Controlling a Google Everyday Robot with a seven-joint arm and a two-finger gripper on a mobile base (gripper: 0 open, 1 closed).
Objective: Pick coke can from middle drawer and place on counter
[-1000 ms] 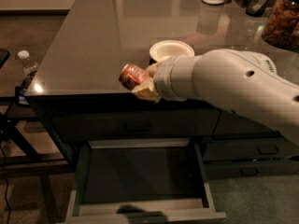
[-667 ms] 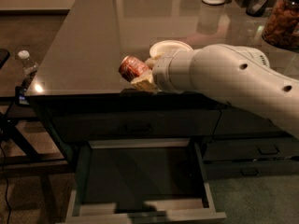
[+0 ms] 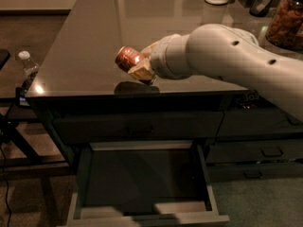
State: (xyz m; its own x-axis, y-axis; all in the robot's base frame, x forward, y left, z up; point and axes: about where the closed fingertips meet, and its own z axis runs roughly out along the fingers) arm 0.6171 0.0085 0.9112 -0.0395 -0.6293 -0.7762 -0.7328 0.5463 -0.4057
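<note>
With my gripper (image 3: 141, 63) I am holding the coke can (image 3: 126, 58) in the middle of the frame, over the front part of the counter (image 3: 90, 37). My two fingers are pressing tight on the can, which is lying tilted, one end pointing to the left. A dark reflection is showing just under it on the glossy top. At the bottom of the frame the middle drawer (image 3: 83, 183) is standing pulled out. A plastic bottle (image 3: 28, 66) is standing at the left edge.
</note>
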